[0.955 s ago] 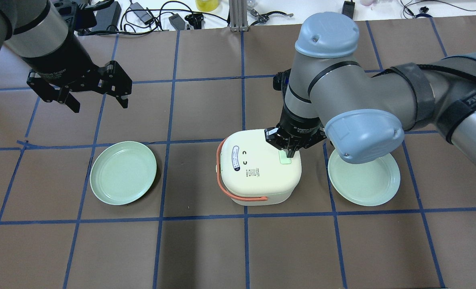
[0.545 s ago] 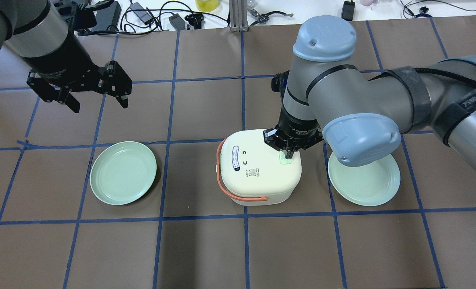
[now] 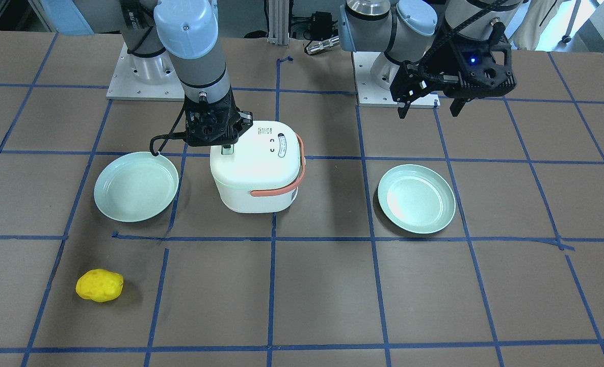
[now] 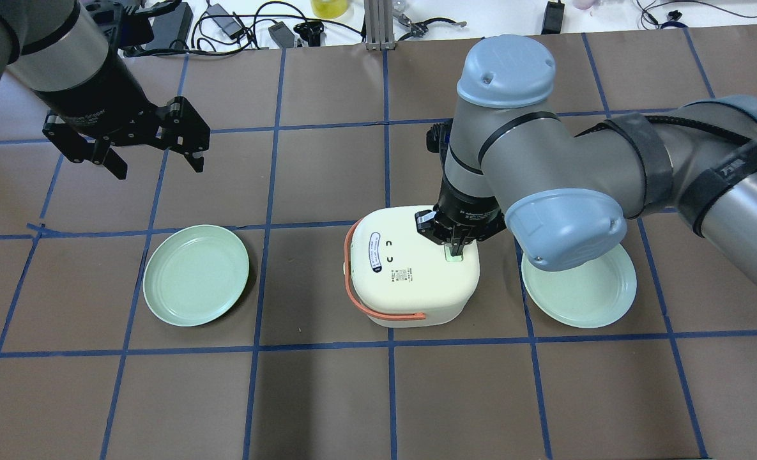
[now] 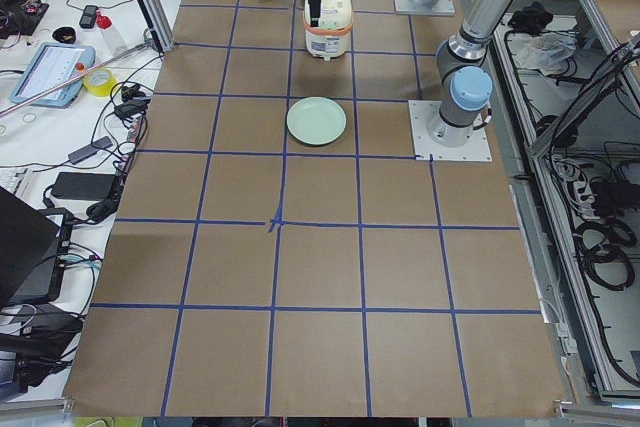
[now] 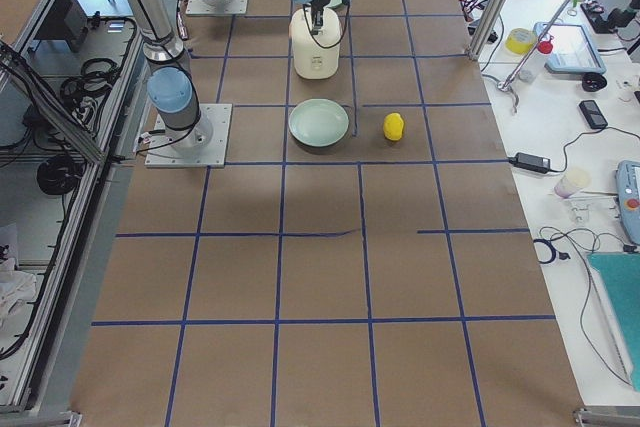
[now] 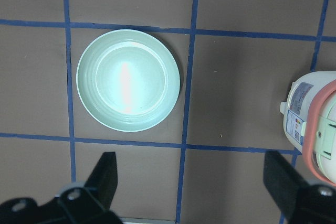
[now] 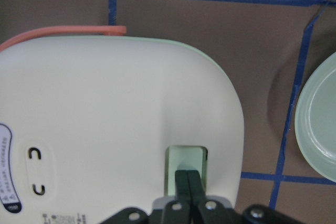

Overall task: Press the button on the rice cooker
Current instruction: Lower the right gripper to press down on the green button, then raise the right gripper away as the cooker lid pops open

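Brown-papered table (image 4: 327, 409), gridded in blue tape. At its centre stands the white rice cooker (image 4: 410, 281), with a green plate (image 4: 196, 275) at nine o'clock and a second plate (image 4: 582, 300) at three. The right tool (image 4: 455, 246), fingers pinched together, points down onto the green button (image 8: 185, 156) by the lid's two o'clock corner, seemingly touching it. Farther off at ten o'clock, the left tool (image 4: 160, 169) hangs spread wide.

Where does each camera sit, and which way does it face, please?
Front-facing: across the table, facing the robot; both arms.
Overhead: behind the robot, looking down; left gripper open, right gripper on the button.
Exterior left: table's left end; left arm nearer.
Exterior right: opposite end; right arm nearer.
Left wrist: down onto a plate; own fingers.
Right wrist: down onto the button; own gripper.
Shared: both wrist views show the rice cooker.
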